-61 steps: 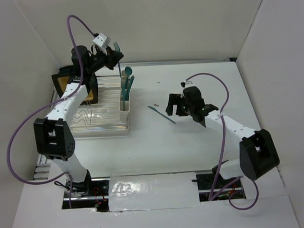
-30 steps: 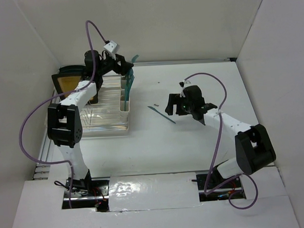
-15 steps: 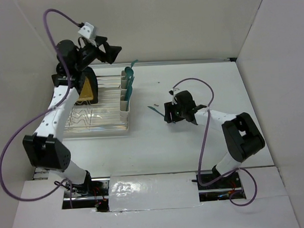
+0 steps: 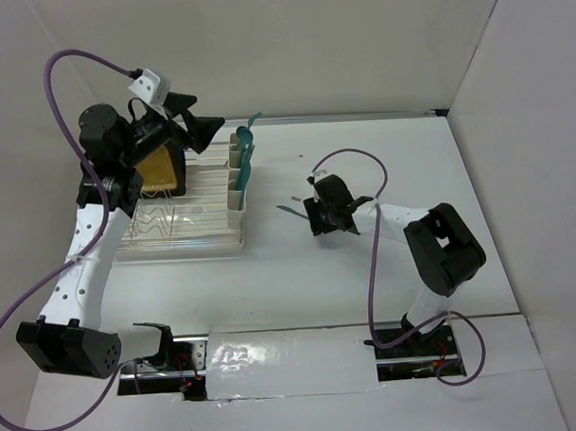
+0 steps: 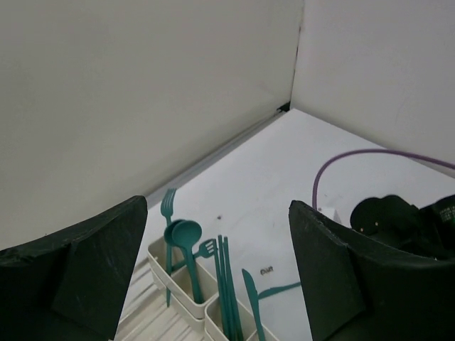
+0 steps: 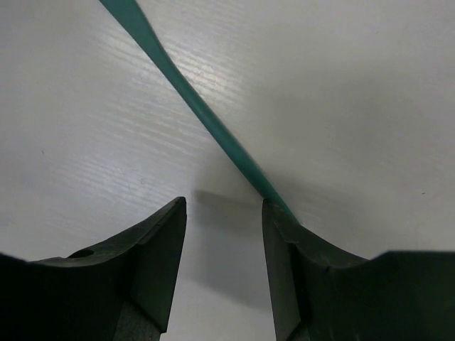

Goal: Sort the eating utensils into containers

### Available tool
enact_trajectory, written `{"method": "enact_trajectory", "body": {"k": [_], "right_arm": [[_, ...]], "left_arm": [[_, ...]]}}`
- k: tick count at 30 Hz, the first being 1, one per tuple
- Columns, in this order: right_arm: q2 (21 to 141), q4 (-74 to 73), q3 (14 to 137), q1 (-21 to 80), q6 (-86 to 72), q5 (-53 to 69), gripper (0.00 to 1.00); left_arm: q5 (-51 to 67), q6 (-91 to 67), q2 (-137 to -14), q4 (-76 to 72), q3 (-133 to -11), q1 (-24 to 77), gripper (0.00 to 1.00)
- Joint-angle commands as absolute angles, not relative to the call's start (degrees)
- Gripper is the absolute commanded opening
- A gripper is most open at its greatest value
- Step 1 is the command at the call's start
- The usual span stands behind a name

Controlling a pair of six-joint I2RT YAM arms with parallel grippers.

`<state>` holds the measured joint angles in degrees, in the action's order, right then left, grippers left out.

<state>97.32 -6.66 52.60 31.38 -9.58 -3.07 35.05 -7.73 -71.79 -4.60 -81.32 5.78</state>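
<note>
**Touching loose utensil: right hand**

Right hand (image 6: 222, 206) open, nothing clamped, low over desk (image 6: 341, 85). Teal utensil (image 6: 206, 121) lies diagonally ahead, near end against one finger. Left hand (image 5: 219, 206) open wide, empty. Containers (image 5: 186, 285) holding sorted utensils (image 5: 181, 234) lie below it.

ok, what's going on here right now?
The right gripper is down at the white table, jaws apart. One thin dark teal plastic utensil lies flat there, its end at one fingertip, not yet clamped. The left gripper hangs open and empty above the wire dish rack. The rack's two cream-white rectangular plastic cups already hold several teal spoons and forks. The piece on the table is the only one visibly left out.
</note>
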Motion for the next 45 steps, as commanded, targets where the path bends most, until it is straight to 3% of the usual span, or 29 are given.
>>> {"method": "enact_trajectory", "body": {"k": [1,8,14,24,26,30,35,40,45], "right_arm": [[95.1,-9.2,56.8,32.0,-7.9,-4.4,0.53],[93.5,-7.4,59.0,32.1,-0.4,-0.6,0.54],[104.5,-9.4,64.2,31.6,3.0,-3.3,0.53],[110.2,-7.9,65.7,29.8,3.5,0.9,0.47],[110.4,-7.9,65.7,29.6,3.4,0.9,0.43],[110.7,-9.6,62.9,29.1,2.6,0.3,0.18],[107.0,-9.1,57.5,29.2,-3.2,0.3,0.0],[100.5,-7.7,52.7,29.1,-16.1,-1.0,0.0],[90.2,-1.0,48.7,29.1,-28.4,4.8,0.0]], "left_arm": [[37.0,-7.6,-69.4,-3.4,-79.7,5.8,0.94],[40.5,-8.0,-67.8,-3.1,-75.9,6.0,0.94],[41.0,-8.1,-66.8,-3.3,-72.1,6.2,0.94],[38.4,-5.2,-65.0,-0.7,-69.9,7.5,0.95],[38.7,-5.4,-64.8,-0.3,-69.6,7.6,0.95],[39.5,-5.6,-63.8,-0.2,-68.5,7.8,0.95],[38.8,-7.8,-63.3,1.3,-66.5,7.8,0.95],[38.0,-19.9,-66.8,2.4,-65.9,9.3,0.89],[28.6,-29.9,-72.3,3.8,-67.8,15.5,0.86]]}}
